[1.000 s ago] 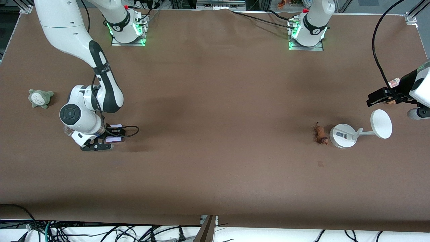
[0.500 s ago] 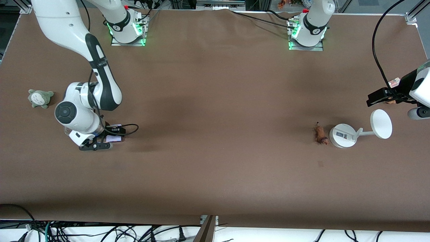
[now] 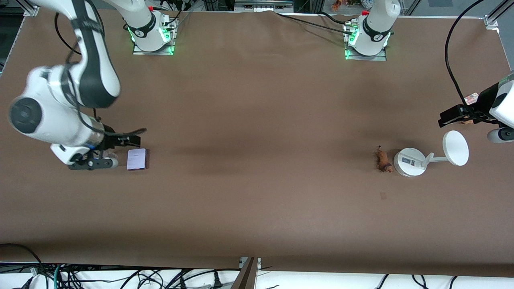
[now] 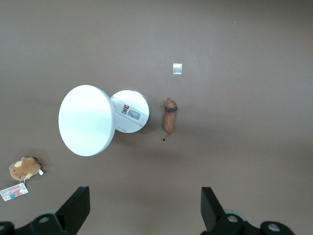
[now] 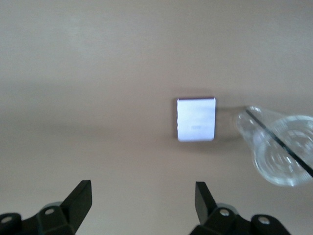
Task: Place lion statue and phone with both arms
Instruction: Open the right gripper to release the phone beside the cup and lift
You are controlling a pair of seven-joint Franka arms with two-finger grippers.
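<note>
The phone (image 3: 137,159), a pale lavender rectangle with a darker edge, lies flat on the brown table toward the right arm's end. It shows free in the right wrist view (image 5: 196,119). My right gripper (image 5: 143,196) hangs open and empty above the table beside the phone, touching nothing. The lion statue (image 3: 383,160), a small orange-brown figurine with a thin dark tail, lies toward the left arm's end, next to a white stand. The left wrist view shows the lion statue (image 4: 169,117) well below my left gripper (image 4: 145,200), which waits high up, open and empty.
A white stand (image 3: 409,161) with a round white disc (image 3: 455,147) sits beside the lion. A brown plush (image 4: 23,168) with a tag lies near it. A clear plastic cup (image 5: 276,149) rests close to the phone. A tiny pale card (image 3: 383,195) lies nearer the front camera.
The right arm has risen and swung toward its end of the table, leaving the phone lying uncovered on the table. The left arm has not moved.
</note>
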